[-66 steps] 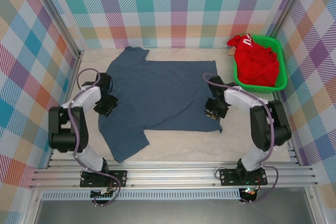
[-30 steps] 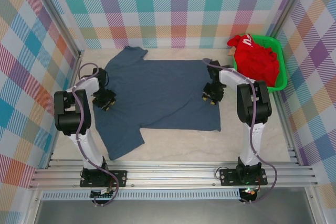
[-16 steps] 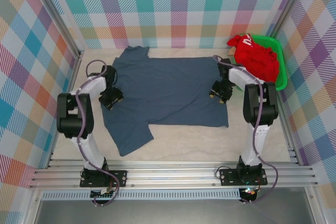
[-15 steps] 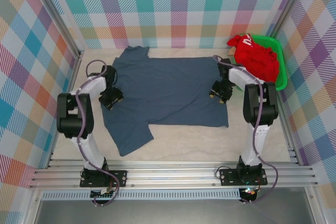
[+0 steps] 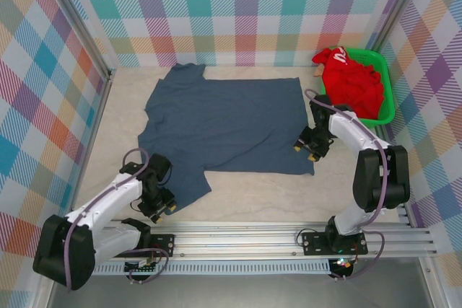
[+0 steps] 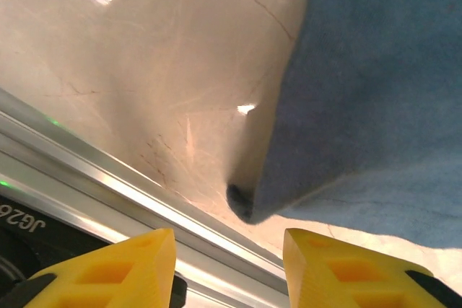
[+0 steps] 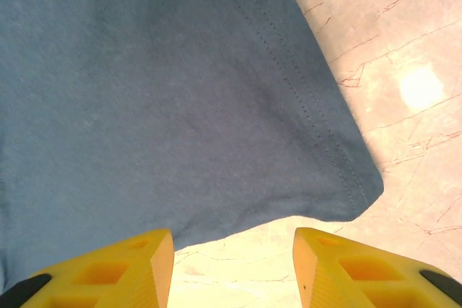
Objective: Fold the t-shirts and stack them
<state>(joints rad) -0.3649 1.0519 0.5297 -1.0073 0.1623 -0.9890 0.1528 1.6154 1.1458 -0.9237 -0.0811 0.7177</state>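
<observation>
**Top external: slate-blue shirt lies flat, both grippers empty at its near corners**

Top external view has the slate-blue t-shirt [image 5: 224,124] spread open on the pale table [image 5: 253,196], its collar towards the left and its bottom hem running down the right side. The red t-shirt [image 5: 351,81] is heaped in the green basket [image 5: 388,102] at the far right corner, with part of it draped over the rim. A narrow strip of bare table separates the blue shirt's right edge from the basket.

The left gripper [image 5: 164,205] sits low at the tip of the near sleeve, close to the aluminium rail [image 5: 238,239]. In the left wrist view its jaws stand apart with nothing between them [image 6: 229,250], and the sleeve corner [image 6: 242,203] lies just ahead of the fingertips, apart from them. That corner seems to curl slightly off the surface, though the shadow there makes it hard to be sure.

The right gripper [image 5: 310,151] hovers at the near right hem corner. In the right wrist view its jaws are likewise parted and empty [image 7: 232,250], with the stitched hem corner [image 7: 364,185] just beyond the right fingertip.

Open table runs in a wide band between the near hem and the rail, and along the left wall [image 5: 43,106]
</observation>
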